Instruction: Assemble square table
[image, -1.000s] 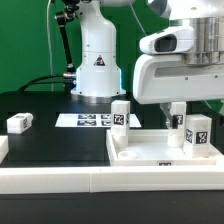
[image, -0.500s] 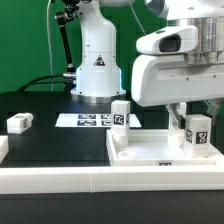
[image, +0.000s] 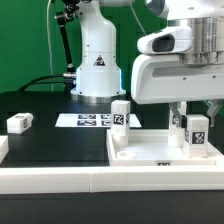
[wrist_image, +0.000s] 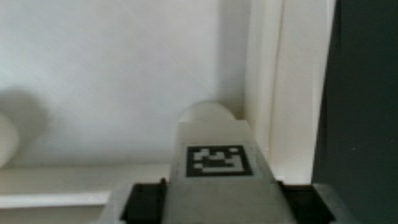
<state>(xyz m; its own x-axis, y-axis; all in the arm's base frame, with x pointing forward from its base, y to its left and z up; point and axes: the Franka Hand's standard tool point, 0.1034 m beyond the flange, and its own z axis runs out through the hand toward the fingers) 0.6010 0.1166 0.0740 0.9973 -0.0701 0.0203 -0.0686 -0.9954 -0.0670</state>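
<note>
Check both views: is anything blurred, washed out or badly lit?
Exterior view: evenly lit, fairly sharp, though the white table top looks slightly washed out. Wrist view: soft focus throughout; the leg fills the foreground, its tag blurred, white surfaces barely separating.

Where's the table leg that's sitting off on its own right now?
In the exterior view, that leg sits on the black surface at far left, left of the marker board, apart from the square top.

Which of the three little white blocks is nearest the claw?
The rightmost block in the exterior view: it sits between the claw's fingers. Middle block and left block sit apart.
</note>
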